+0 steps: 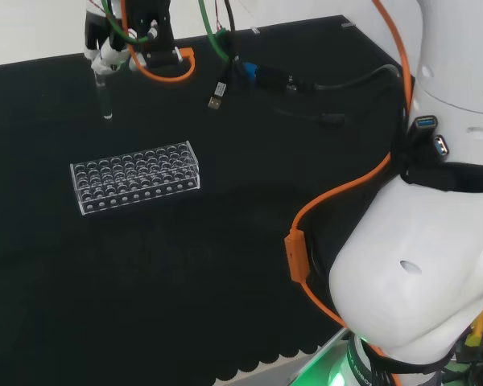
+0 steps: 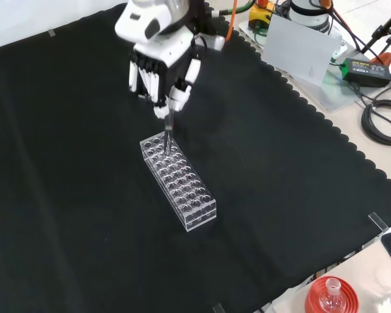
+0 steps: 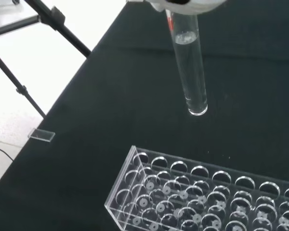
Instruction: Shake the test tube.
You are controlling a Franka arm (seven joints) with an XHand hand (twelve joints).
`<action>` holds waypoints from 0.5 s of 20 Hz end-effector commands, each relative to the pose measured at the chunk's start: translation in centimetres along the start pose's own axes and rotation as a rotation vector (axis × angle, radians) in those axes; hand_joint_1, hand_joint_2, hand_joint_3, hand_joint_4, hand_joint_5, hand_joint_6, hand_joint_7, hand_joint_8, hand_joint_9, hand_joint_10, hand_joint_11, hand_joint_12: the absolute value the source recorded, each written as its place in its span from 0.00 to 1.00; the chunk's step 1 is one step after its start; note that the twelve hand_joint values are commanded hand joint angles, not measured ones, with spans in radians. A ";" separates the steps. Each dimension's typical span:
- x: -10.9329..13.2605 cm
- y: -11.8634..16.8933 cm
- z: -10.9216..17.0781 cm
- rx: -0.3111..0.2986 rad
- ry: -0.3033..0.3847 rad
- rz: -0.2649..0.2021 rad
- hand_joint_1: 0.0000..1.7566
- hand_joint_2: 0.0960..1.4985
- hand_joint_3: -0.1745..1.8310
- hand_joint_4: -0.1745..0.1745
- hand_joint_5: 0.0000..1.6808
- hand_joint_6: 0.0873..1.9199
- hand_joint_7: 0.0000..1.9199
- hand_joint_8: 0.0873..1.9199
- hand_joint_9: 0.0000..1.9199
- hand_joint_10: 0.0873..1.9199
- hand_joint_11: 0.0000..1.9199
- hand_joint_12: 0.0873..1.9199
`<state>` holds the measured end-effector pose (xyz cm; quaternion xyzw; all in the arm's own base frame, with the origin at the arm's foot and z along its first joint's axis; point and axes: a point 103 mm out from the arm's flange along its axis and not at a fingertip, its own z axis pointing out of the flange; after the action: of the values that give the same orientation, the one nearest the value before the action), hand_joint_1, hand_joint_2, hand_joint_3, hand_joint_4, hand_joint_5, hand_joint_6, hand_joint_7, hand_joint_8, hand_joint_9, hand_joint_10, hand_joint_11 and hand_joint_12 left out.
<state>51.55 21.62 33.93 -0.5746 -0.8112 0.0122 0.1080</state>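
A clear glass test tube (image 1: 105, 96) hangs upright in the air, pinched at its top by the black and white hand (image 1: 113, 48) at the far left of the head view. In the front view the hand (image 2: 159, 68) holds the tube (image 2: 167, 134) over the far end of a clear plastic rack (image 2: 179, 182). The wrist view shows the tube (image 3: 190, 72) close up, with clear liquid in it, its round bottom above the cloth beyond the rack (image 3: 202, 192). The rack (image 1: 135, 177) has several empty holes.
Orange, green and black cables (image 1: 249, 76) hang by the arm over the cloth in the head view. A red ribbed stand with a flask (image 2: 331, 297) sits at the near right corner in the front view. A power supply and cables (image 2: 371, 78) lie off the cloth.
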 end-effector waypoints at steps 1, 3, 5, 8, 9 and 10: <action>-0.8 -1.5 -1.9 -0.009 -0.003 0.003 0.81 0.66 0.00 0.00 0.80 0.16 0.74 0.24 0.75 0.00 0.48 0.58; -1.1 -1.8 -2.1 -0.012 0.002 0.013 0.81 0.66 0.00 0.00 0.80 0.16 0.74 0.24 0.75 0.00 0.48 0.58; -1.5 -2.1 -2.2 -0.013 0.007 0.024 0.81 0.66 0.00 0.00 0.80 0.16 0.74 0.24 0.75 0.00 0.48 0.58; -1.5 -2.4 -2.1 -0.012 0.014 0.030 0.81 0.66 0.00 0.00 0.80 0.16 0.74 0.24 0.75 0.00 0.48 0.58; -1.2 -2.3 -2.0 -0.010 0.021 0.026 0.81 0.66 0.00 0.00 0.80 0.16 0.74 0.24 0.75 0.00 0.48 0.58; -0.6 -2.2 -1.9 -0.009 0.028 0.017 0.81 0.66 0.00 0.00 0.80 0.16 0.74 0.24 0.75 0.00 0.48 0.58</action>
<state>50.35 19.47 36.09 -0.5847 -0.8040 0.0055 0.1080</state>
